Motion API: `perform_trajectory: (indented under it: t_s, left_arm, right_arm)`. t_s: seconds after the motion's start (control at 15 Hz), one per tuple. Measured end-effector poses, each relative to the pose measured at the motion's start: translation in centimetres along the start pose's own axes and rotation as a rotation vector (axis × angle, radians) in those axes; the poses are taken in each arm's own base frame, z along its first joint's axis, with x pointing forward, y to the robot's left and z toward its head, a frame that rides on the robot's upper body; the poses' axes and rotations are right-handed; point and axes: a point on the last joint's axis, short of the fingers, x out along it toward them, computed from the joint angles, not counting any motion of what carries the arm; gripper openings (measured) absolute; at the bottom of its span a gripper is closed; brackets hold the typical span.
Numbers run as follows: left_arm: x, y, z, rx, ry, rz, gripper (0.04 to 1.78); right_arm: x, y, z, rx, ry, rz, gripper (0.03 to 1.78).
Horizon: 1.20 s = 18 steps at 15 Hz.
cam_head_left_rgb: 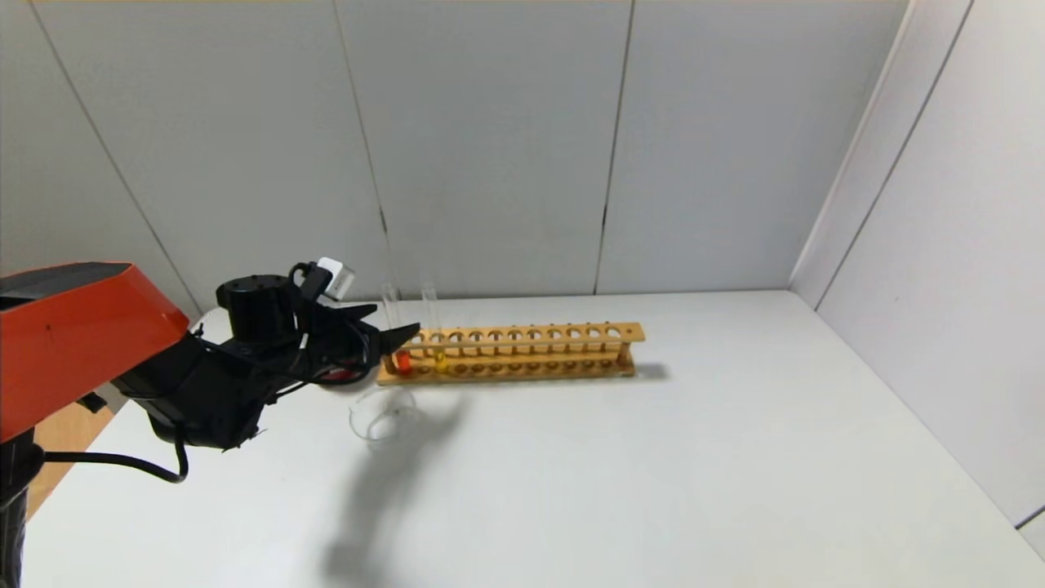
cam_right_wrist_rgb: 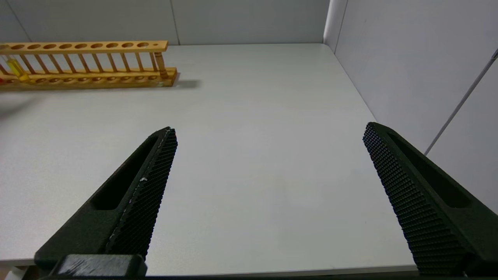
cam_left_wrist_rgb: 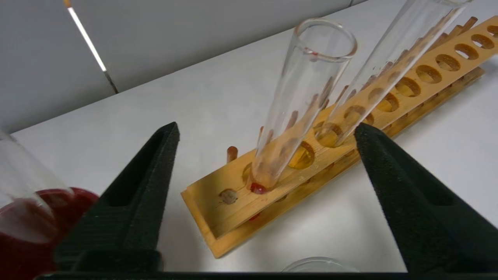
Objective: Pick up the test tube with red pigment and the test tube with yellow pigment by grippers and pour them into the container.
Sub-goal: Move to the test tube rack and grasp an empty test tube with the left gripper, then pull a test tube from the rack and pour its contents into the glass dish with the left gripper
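The test tube with red pigment (cam_head_left_rgb: 401, 358) stands in the hole nearest the left end of a wooden rack (cam_head_left_rgb: 571, 333). The test tube with yellow pigment (cam_head_left_rgb: 439, 358) stands two holes further along. My left gripper (cam_head_left_rgb: 397, 320) is open at the rack's left end. In the left wrist view the red tube (cam_left_wrist_rgb: 307, 89) rises between the open fingers of the gripper (cam_left_wrist_rgb: 266, 128), untouched, with the yellow tube (cam_left_wrist_rgb: 393, 54) beside it. The container (cam_head_left_rgb: 384, 418) sits on the table just in front of the rack. My right gripper (cam_right_wrist_rgb: 268, 130) is open and empty above bare table.
A dark red cup (cam_head_left_rgb: 339, 376) stands left of the rack, behind my left gripper, and shows in the left wrist view (cam_left_wrist_rgb: 23, 233). The rack (cam_right_wrist_rgb: 97, 44) has several empty holes to the right. Grey walls close the table at the back and right.
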Motion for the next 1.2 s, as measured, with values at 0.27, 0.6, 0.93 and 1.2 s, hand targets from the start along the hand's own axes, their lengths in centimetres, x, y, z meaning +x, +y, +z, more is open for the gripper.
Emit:
perform_trajectory:
  t_s: [0.27, 0.6, 0.93, 1.2]
  left_arm:
    - [0.4, 0.0, -0.2, 0.000, 0.001, -0.005, 0.84]
    - [0.6, 0.1, -0.4, -0.002, 0.004, -0.002, 0.31]
    - [0.6, -0.2, 0.0, 0.004, -0.004, -0.004, 0.31]
    - [-0.3, -0.7, 3.1, 0.015, -0.024, 0.025, 0.31]
  right_arm:
    - [0.0, 0.0, 0.0, 0.000, 0.000, 0.000, 1.75]
    - [0.0, 0.0, 0.0, 0.000, 0.000, 0.000, 1.75]
    - [0.0, 0.0, 0.0, 0.000, 0.000, 0.000, 1.75]
    - [0.0, 0.0, 0.0, 0.000, 0.000, 0.000, 1.75]
